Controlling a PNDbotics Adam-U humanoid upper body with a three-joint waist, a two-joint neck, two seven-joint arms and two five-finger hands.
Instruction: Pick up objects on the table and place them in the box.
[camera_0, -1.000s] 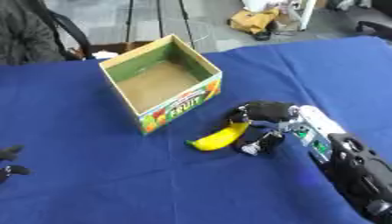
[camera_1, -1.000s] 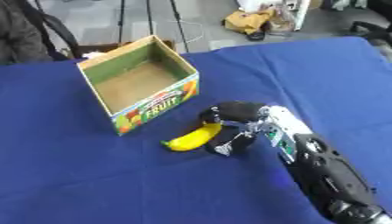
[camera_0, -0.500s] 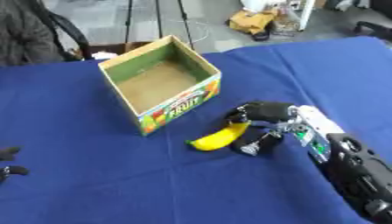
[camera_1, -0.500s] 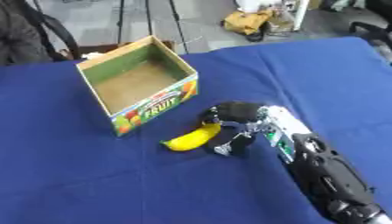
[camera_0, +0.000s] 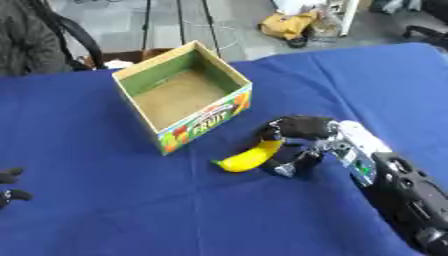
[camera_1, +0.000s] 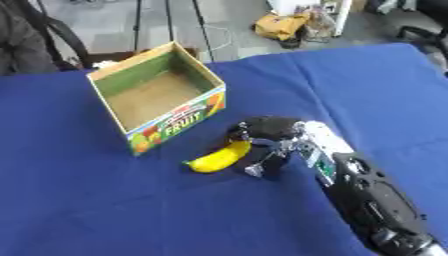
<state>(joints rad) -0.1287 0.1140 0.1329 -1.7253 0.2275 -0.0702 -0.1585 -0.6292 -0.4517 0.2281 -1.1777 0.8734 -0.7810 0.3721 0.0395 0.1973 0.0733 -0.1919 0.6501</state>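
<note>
Banana (camera_0: 248, 157), plain yellow and gently curved, lies on the blue table (camera_0: 105, 215) just in front of the box (camera_0: 183, 93) (a green-lined carton with "FRUIT" on its side). Its long axis runs diagonally, one end toward the box's near corner, the other toward the right hand (camera_0: 302, 135), whose fingers curl round that end. Left hand (camera_0: 9, 186) shows at the left edge, fingers unclear.
</note>
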